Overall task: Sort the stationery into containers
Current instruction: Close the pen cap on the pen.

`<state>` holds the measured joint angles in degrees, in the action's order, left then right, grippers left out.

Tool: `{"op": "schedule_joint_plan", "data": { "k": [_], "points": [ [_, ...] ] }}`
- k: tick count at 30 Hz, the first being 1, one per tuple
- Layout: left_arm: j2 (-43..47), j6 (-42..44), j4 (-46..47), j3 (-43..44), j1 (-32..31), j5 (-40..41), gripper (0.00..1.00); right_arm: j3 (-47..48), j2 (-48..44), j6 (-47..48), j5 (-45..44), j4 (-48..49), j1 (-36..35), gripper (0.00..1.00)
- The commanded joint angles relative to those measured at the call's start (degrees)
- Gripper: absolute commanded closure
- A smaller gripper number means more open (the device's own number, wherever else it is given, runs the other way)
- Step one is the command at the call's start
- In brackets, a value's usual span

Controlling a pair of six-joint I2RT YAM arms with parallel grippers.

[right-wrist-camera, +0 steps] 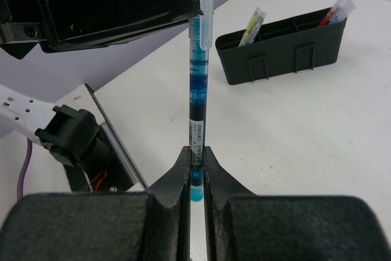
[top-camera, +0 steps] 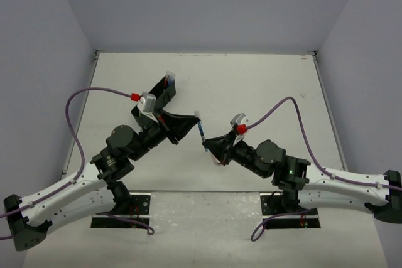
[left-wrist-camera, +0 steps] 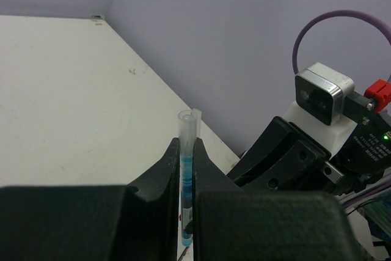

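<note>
A blue pen (top-camera: 201, 132) with a clear cap hangs above the table, held at both ends. My left gripper (top-camera: 194, 120) is shut on its capped end, and the pen (left-wrist-camera: 186, 169) runs up between the fingers. My right gripper (top-camera: 208, 147) is shut on the pen's labelled lower end (right-wrist-camera: 198, 99). The left gripper (right-wrist-camera: 194, 5) meets the cap at the top of the right wrist view. The black container (right-wrist-camera: 284, 47) stands on the table beyond, with a yellow-green pen (right-wrist-camera: 252, 26) and a red pen (right-wrist-camera: 336, 11) upright in it. In the top view the container (top-camera: 166, 94) sits behind the left wrist.
The right arm's wrist camera (left-wrist-camera: 323, 93) and its purple cable (left-wrist-camera: 342, 15) are close on the right of the left wrist view. Lilac walls enclose the white table (top-camera: 264, 86) on three sides. A base plate edge (right-wrist-camera: 113, 145) lies below left of the right gripper.
</note>
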<state>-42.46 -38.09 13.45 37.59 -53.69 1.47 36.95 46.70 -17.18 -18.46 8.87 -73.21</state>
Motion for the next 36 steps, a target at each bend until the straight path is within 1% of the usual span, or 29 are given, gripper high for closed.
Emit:
{"op": "schedule_joint_plan", "data": {
  "k": [1, 3, 6, 9, 13, 17, 18, 19, 22, 26, 28, 29, 31, 32, 36],
  "points": [
    [-0.8, 0.7, -3.5, -3.2, -0.6, -4.9, 1.00, 5.7, -1.2, -1.2, -0.3, 11.8, 0.3, 1.00],
    [-0.8, 0.3, -2.5, -3.9, -0.6, -5.7, 0.96, 7.1, -0.6, 0.1, -1.5, 12.4, 0.3, 1.00],
    [-1.0, 0.4, -2.6, -4.1, -0.6, -5.9, 0.92, 8.0, 0.0, 1.6, 0.0, 12.3, 0.3, 1.00],
    [-0.6, 0.7, -2.7, -3.8, -0.6, -5.8, 0.85, 6.3, 0.7, 2.4, 1.0, 12.7, 0.3, 1.00],
    [-0.1, 1.5, -2.7, -3.2, -0.6, -5.3, 0.83, 4.1, 0.8, 1.9, 3.5, 14.2, 0.3, 1.00],
    [0.4, 1.9, -2.2, -2.8, -0.6, -5.9, 0.81, 3.9, 1.1, 1.5, 4.0, 14.2, 0.3, 1.00],
    [0.5, 2.0, -2.0, -2.9, -0.6, -6.2, 0.81, 3.9, 1.2, 1.5, 4.2, 14.2, 0.3, 1.00],
    [0.7, 2.2, -1.8, -2.9, -0.6, -6.5, 0.84, 4.0, 1.2, 1.5, 4.3, 14.1, 0.3, 1.00],
    [1.7, 2.8, -0.9, -3.6, -0.6, -7.4, 1.00, 4.3, 1.4, 1.6, 5.1, 13.9, 0.3, 1.00],
    [4.3, 4.9, 2.0, -5.1, -0.6, -10.3, 1.00, 3.4, 1.6, 1.6, 5.5, 14.3, 0.3, 1.00],
    [5.0, 6.2, 2.7, -4.9, -0.6, -12.0, 1.00, 3.0, 2.2, 1.4, 6.6, 14.4, 0.3, 0.98],
    [5.2, 6.8, 2.9, -4.8, -0.6, -13.0, 1.00, 3.0, 2.6, 1.4, 7.2, 14.4, 0.3, 0.94],
    [5.2, 8.2, 3.8, -4.5, -0.6, -16.0, 1.00, 3.5, 3.6, 1.3, 9.1, 14.1, 0.3, 0.80],
    [5.0, 8.8, 4.6, -4.4, -0.6, -18.0, 1.00, 3.9, 4.2, 1.2, 10.2, 13.8, 0.4, 0.76],
    [4.3, 9.9, 7.7, -4.1, -0.7, -24.3, 1.00, 5.8, 5.6, 0.9, 12.7, 12.9, 0.4, 0.75]
  ]
}}
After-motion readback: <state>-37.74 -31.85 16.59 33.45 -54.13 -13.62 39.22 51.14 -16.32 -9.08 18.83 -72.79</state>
